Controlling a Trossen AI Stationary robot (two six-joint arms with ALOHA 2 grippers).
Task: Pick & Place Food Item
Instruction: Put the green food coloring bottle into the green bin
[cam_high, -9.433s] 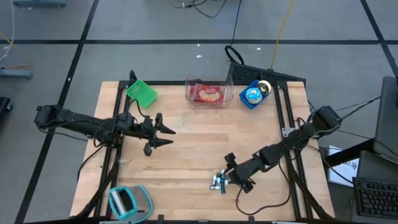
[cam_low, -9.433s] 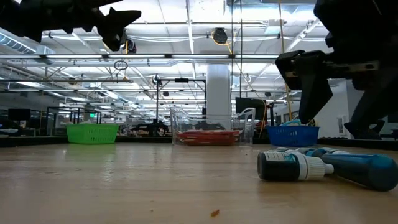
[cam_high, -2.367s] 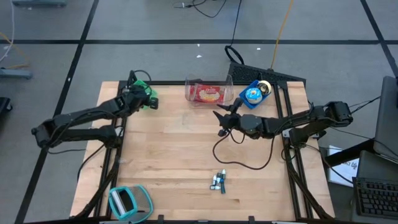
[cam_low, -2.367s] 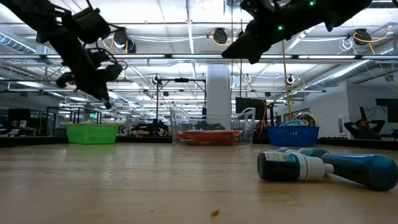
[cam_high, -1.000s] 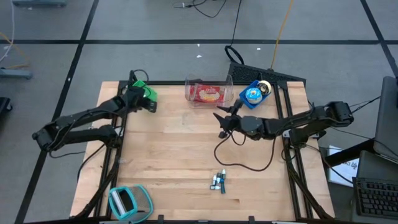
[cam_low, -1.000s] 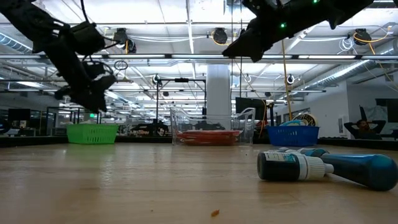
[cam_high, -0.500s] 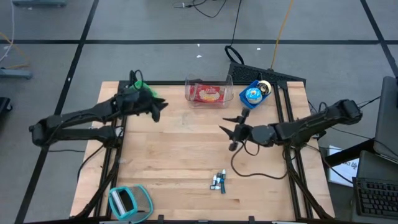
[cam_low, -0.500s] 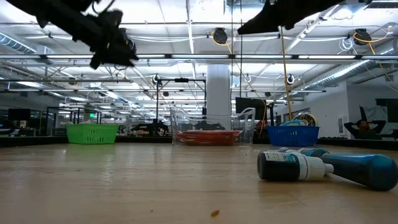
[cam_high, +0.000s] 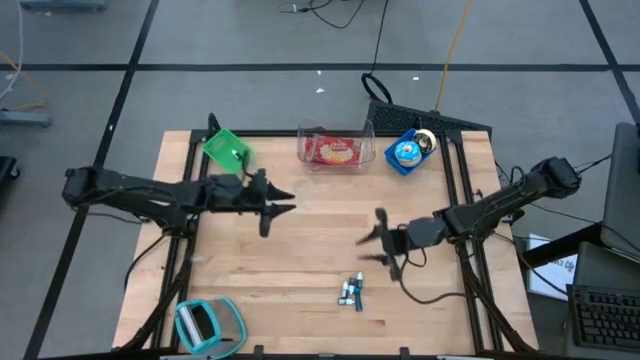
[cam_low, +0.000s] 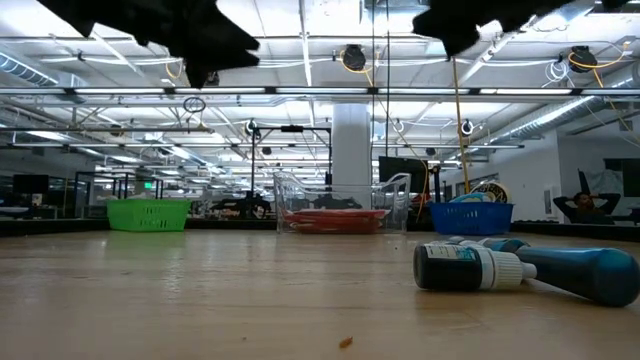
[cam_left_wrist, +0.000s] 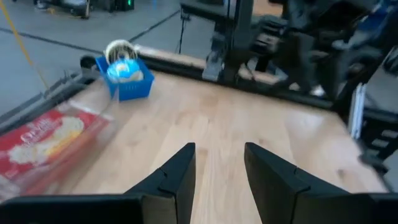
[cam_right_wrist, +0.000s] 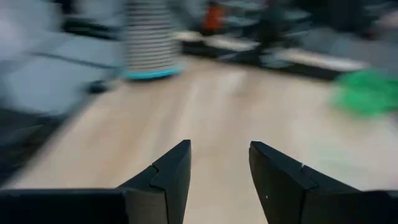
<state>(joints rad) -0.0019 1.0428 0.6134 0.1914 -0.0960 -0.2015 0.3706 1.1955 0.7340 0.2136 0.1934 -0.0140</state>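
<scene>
Left to right: our left end effector (cam_high: 283, 208) hovers empty over the wooden counter (cam_high: 310, 250), fingers parted. We judge it best to pick one target before descending — the crinkly red food packet (cam_high: 336, 150) sits in a clear, rigid bin (cam_high: 336, 146) at the far edge. The right end effector (cam_high: 378, 243), also parted and empty, hangs above the small bottles (cam_high: 351, 292).
</scene>
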